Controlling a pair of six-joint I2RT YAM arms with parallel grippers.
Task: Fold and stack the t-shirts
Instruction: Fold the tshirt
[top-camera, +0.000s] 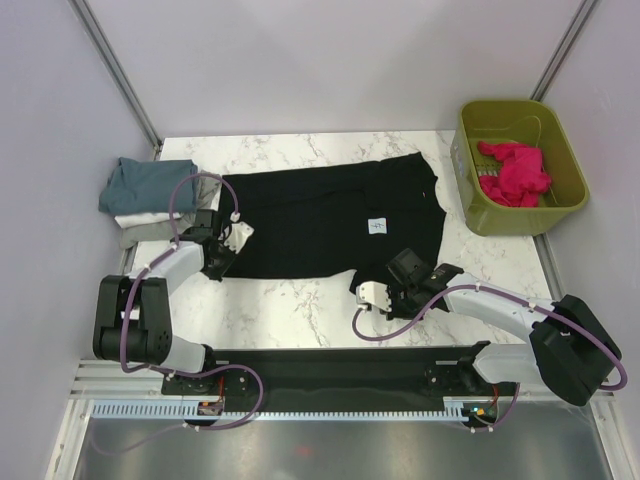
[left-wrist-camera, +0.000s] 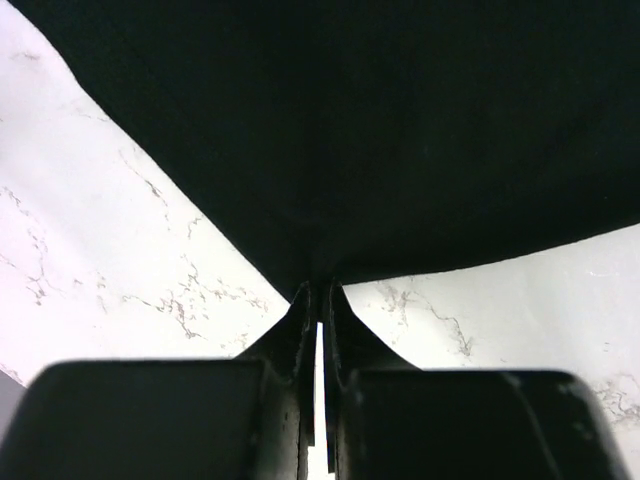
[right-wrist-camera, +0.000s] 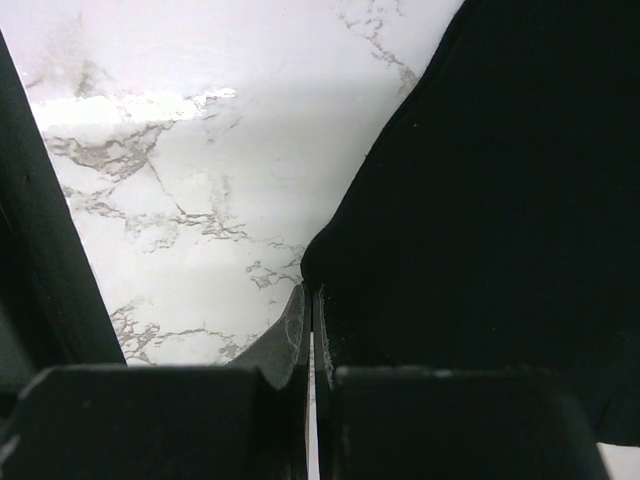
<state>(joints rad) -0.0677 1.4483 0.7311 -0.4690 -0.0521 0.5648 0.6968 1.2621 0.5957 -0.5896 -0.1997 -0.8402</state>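
done: folded stack (top-camera: 145, 195) far-left corner | pending: black t-shirt (top-camera: 330, 220) flat | left jaws, right jaws clamped on its near edge

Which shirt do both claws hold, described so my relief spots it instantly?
On the marble table, look to the middle, between the folded pile at the left and the olive basket at the right. The black t-shirt lies spread flat there; it alone is unfolded, black, and bears a small white label.
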